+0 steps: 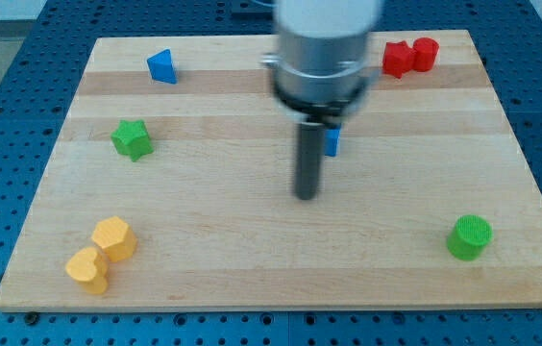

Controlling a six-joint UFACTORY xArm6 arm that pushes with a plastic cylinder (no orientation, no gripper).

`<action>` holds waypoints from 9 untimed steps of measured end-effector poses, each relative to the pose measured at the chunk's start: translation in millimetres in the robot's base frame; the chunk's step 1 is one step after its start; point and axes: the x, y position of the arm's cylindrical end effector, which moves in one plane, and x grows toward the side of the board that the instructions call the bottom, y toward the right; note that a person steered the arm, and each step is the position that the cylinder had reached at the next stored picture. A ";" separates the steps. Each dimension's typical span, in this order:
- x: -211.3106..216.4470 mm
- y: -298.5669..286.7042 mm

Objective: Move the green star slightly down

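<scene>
The green star (132,139) lies on the wooden board (252,250) at the view's left, a little above mid height. My tip (306,196) is near the board's middle, well to the right of the star and slightly lower, touching no block. A blue block (332,142) peeks out just right of the rod, mostly hidden by it.
A blue triangular block (162,66) sits at the upper left. Two red blocks (408,57) touch each other at the upper right. A green cylinder (469,236) stands at the lower right. Two yellow blocks (103,252) lie together at the lower left.
</scene>
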 end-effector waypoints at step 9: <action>-93.5 -186.8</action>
